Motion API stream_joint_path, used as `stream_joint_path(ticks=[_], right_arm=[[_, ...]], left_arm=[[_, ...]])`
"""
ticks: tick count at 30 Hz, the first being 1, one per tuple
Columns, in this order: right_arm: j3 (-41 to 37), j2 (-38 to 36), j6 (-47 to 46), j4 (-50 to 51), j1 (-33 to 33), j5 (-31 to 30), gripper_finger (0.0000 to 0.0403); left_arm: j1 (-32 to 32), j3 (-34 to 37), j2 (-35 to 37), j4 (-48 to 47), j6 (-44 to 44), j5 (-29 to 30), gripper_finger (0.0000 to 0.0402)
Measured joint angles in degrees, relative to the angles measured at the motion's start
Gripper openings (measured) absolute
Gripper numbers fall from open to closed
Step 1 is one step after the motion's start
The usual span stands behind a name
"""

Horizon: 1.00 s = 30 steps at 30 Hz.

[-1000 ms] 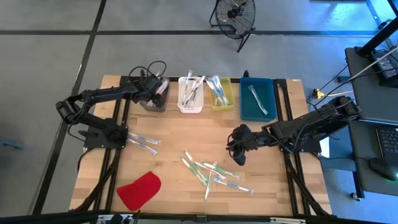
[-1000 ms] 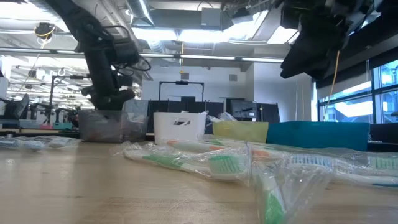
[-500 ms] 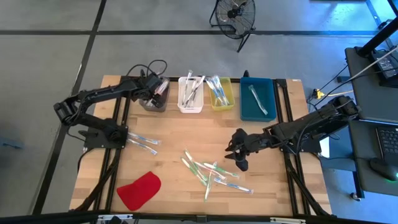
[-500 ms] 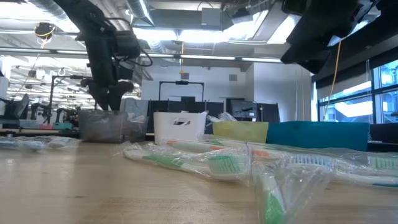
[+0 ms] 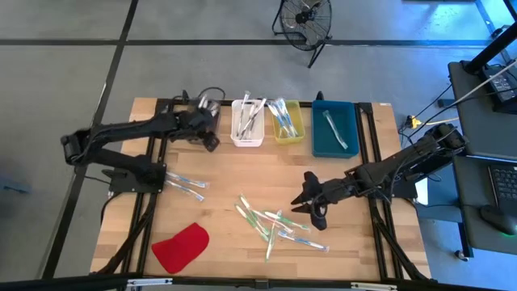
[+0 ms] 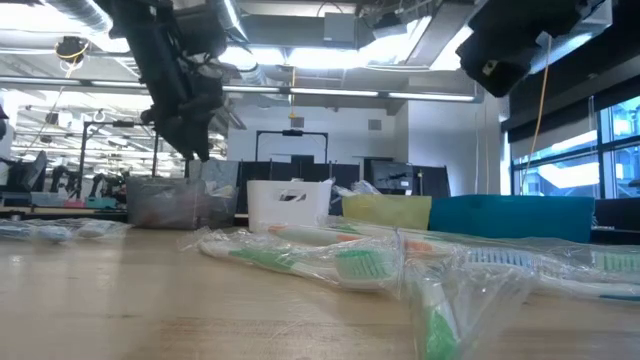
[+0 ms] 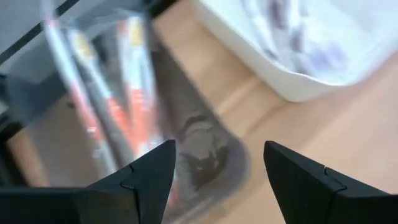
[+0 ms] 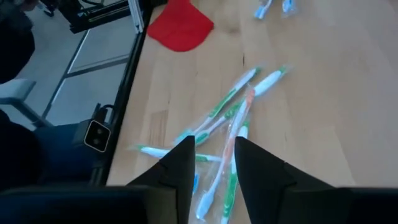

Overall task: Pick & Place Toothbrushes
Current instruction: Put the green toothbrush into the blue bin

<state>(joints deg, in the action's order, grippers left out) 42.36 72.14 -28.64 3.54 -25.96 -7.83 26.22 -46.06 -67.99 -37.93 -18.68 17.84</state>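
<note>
Several wrapped toothbrushes (image 5: 273, 226) lie in a loose pile on the near middle of the table, with green and orange parts in the right wrist view (image 8: 231, 124). Two more toothbrushes (image 5: 186, 186) lie toward the left. My right gripper (image 5: 312, 208) (image 8: 214, 146) hovers open just right of the pile, touching nothing. My left gripper (image 5: 210, 137) (image 7: 217, 149) is open above the near right corner of the clear bin (image 7: 106, 106), which holds orange toothbrushes. Other toothbrushes rest in the white (image 5: 247, 123), yellow (image 5: 286, 121) and blue (image 5: 334, 128) bins.
The row of bins stands along the far edge. A flat red cloth piece (image 5: 180, 246) lies near the left near corner. Bare wood shows between the bins and the pile. Black frame rails run down both table sides. A fan (image 5: 305, 20) stands on the floor beyond.
My left gripper has lifted out from over the clear bin and shifted a little toward the near edge and the right. My right gripper has moved toward the near edge, hovering by the toothbrush pile. The toothbrushes have stayed in place.
</note>
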Motion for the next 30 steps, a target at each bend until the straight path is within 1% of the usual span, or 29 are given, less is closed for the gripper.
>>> stream_joint_path(ticks=[8,11,16,20,23,30], right_arm=[[0.01,0.00,5.20,-0.14,-1.17,-1.62,0.0105],[0.30,0.00,5.79,0.58,-1.57,-2.48,0.0106],[3.73,0.00,6.00,5.72,-2.40,-5.48,0.0109],[6.62,0.00,6.59,10.44,-3.00,-6.61,0.0106],[7.28,0.00,6.34,13.12,-3.52,-6.76,0.0104],[7.50,0.00,3.74,16.28,-5.16,-6.76,0.0109]], left_arm=[[-11.74,0.04,0.00,3.04,-2.83,0.34,0.0238],[-15.92,0.04,0.00,5.08,-4.12,0.59,0.0237],[-22.57,3.19,0.00,13.93,-5.07,1.83,0.0237],[-26.87,6.02,0.00,18.67,-6.66,1.98,0.0237],[-29.62,8.19,-0.02,22.43,-8.74,1.98,0.0237],[-35.21,8.46,-0.04,23.85,-9.29,2.20,0.0236]])
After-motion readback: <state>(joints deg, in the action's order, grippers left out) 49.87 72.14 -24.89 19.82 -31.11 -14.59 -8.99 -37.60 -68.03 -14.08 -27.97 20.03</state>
